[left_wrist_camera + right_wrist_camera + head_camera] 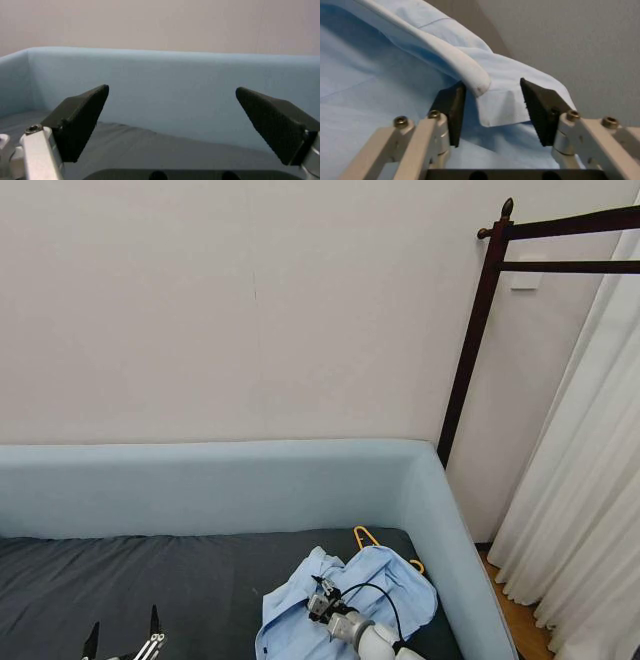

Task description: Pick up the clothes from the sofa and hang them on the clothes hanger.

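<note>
the left pincer (123, 635) hovers low over the dark seat of the sofa (200, 485), its fingers spread wide and holding nothing. further right, a light blue shirt (385, 580) lies crumpled at the sofa's right end, a yellow hanger (364, 533) poking out at its far edge. the right pincer (322, 595) sits on the shirt, fingers apart, straddling a collar fold (470, 71). a dark wooden clothes rack (478, 320) stands beyond the armrest.
</note>
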Robot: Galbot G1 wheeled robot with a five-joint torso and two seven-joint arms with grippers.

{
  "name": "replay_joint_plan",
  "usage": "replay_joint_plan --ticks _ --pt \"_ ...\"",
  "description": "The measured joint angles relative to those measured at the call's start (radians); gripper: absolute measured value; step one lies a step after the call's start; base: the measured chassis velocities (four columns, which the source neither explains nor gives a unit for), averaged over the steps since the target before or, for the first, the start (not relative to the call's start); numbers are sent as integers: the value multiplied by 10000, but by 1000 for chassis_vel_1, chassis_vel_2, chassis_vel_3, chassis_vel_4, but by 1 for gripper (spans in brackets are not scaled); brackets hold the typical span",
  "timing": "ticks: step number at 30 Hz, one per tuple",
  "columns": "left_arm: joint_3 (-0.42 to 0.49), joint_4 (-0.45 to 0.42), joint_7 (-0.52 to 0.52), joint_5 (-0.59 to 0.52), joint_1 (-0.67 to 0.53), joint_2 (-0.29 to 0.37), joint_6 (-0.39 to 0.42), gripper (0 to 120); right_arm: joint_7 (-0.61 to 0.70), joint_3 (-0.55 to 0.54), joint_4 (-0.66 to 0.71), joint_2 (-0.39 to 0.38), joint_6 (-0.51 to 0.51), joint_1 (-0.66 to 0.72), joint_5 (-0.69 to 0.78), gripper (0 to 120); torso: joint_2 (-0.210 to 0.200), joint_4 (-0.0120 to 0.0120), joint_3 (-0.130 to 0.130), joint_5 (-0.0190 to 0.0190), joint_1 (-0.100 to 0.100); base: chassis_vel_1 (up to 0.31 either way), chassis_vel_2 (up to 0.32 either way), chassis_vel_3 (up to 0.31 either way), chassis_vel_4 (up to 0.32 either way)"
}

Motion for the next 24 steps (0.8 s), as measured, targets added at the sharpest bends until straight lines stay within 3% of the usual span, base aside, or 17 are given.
replay_joint_plan --ticks 10,13,16,19,21,22,24 --pt "50 151 -1 -30 -46 105 -86 100 284 159 70 138 301 -80 2 3 0 1 -1 0 0 0 0 0 0" --pt "37 186 0 -53 -42 149 -102 100 291 143 300 67 352 -101 354 0 0 1 0 1 0 0 0 0 0" --pt "36 196 -1 -119 -28 232 -122 100 397 -261 991 -289 354 -88 1491 0 0 1 0 1 0 0 0 0 0" --pt "114 201 188 -392 -13 407 -208 100 898 -1096 2796 -1015 -40 240 4025 0 0 -3 0 1 0 0 0 0 0" --pt "250 188 712 -1069 -28 535 -440 100 1587 -1401 4013 -1252 -448 733 5579 0 0 1 -1 0 -1 0 0 0 0" --pt "250 188 712 -1069 -28 535 -440 100 1587 -1401 4013 -1252 -448 733 5579 0 0 1 -1 0 -1 0 0 0 0" --pt "520 189 1554 -2140 -153 669 -832 100 2379 -1504 5170 -1342 -1071 1329 6545 0 0 3 -1 0 -1 0 0 0 0"
